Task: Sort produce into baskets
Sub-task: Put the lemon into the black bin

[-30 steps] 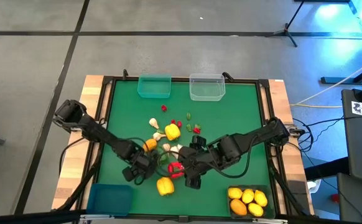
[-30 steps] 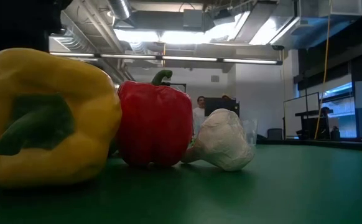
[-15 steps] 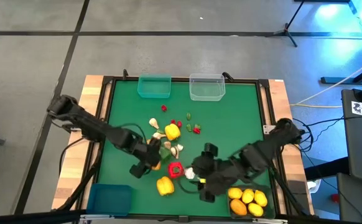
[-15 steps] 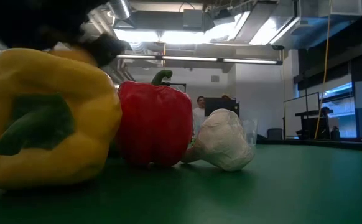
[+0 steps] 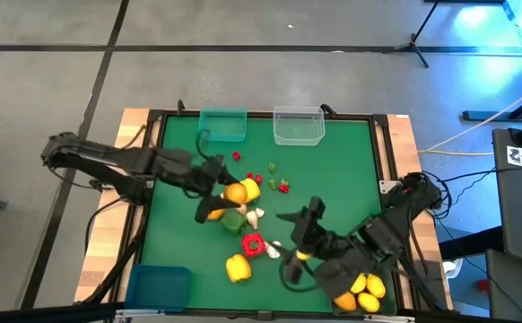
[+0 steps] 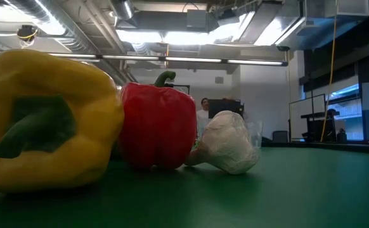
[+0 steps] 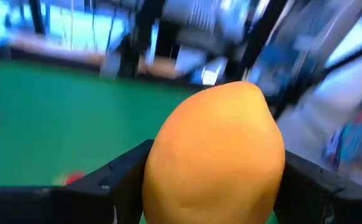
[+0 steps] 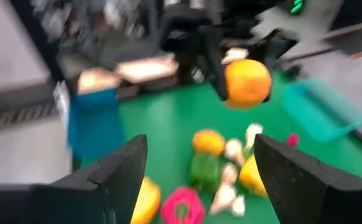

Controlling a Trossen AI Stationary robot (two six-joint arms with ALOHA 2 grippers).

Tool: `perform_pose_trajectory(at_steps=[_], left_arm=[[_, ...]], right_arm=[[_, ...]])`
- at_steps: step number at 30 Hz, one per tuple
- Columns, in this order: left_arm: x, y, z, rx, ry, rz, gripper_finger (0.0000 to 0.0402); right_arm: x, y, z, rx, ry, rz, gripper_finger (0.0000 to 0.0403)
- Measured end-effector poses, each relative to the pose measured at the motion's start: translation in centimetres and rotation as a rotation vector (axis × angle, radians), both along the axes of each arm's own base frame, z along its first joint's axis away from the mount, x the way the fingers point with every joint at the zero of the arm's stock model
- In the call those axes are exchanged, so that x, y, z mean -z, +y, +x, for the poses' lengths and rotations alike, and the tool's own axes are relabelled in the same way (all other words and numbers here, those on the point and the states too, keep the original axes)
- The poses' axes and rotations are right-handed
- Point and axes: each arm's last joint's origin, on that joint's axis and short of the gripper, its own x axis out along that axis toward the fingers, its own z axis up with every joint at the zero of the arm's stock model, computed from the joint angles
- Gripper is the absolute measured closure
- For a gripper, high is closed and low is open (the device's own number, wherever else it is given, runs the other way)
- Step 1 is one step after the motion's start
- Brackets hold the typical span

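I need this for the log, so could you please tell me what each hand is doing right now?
Left hand: closed on the orange citrus, lifted above the table.
Right hand: open, holding nothing.

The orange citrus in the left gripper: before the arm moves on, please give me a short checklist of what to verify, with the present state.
1. Orange citrus sits between the left gripper fingers: ok.
2. Citrus is lifted clear of the pile: ok.
3. Right gripper is open and empty: ok.
4. Right gripper is apart from the left gripper: ok.
5. Dark grey bin with yellow citrus has room: cannot tell.
6. Teal bin and clear bin stand unblocked at the far edge: ok.
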Motion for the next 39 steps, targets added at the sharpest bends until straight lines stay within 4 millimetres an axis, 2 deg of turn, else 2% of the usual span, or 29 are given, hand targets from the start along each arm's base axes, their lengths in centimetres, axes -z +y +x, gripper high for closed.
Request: perform_pose_trajectory(at_steps=[3,6,13,18,23,30,34,39], left_arm=[[-1.6,0.0,-0.4,0.001,-0.135,-0.016,0.0136],[-2.2,-0.1,-0.5,0.015,-0.194,0.011,0.0135],[-1.9,-0.5,-0.1,0.024,-0.189,0.05,0.0135],[-1.9,-0.5,-0.1,-0.001,-0.195,0.078,0.0135],[-2.0,-0.5,-0.1,-0.004,-0.203,0.082,0.0135],[-2.2,-0.5,0.0,-0.001,-0.23,0.101,0.0135],[-2.1,-0.5,0.0,0.005,-0.223,0.104,0.0135],[-2.1,-0.5,0.0,0.0,-0.225,0.105,0.0135]], right_arm=[[-0.5,-1.1,1.1,0.062,-0.062,-0.008,0.0114],[-0.9,-2.6,2.4,0.086,-0.095,-0.001,0.0114],[-1.8,-5.5,4.8,0.073,-0.142,-0.042,0.0114],[-1.7,-6.6,5.6,-0.05,-0.099,-0.015,0.0114],[-1.6,-7.8,6.0,-0.037,-0.088,-0.021,0.0114],[-1.5,-8.4,6.5,-0.053,-0.059,-0.098,0.0114],[-1.1,-8.2,6.7,-0.132,-0.032,-0.094,0.0113],[-1.2,-8.3,6.8,-0.148,-0.027,-0.132,0.0109]])
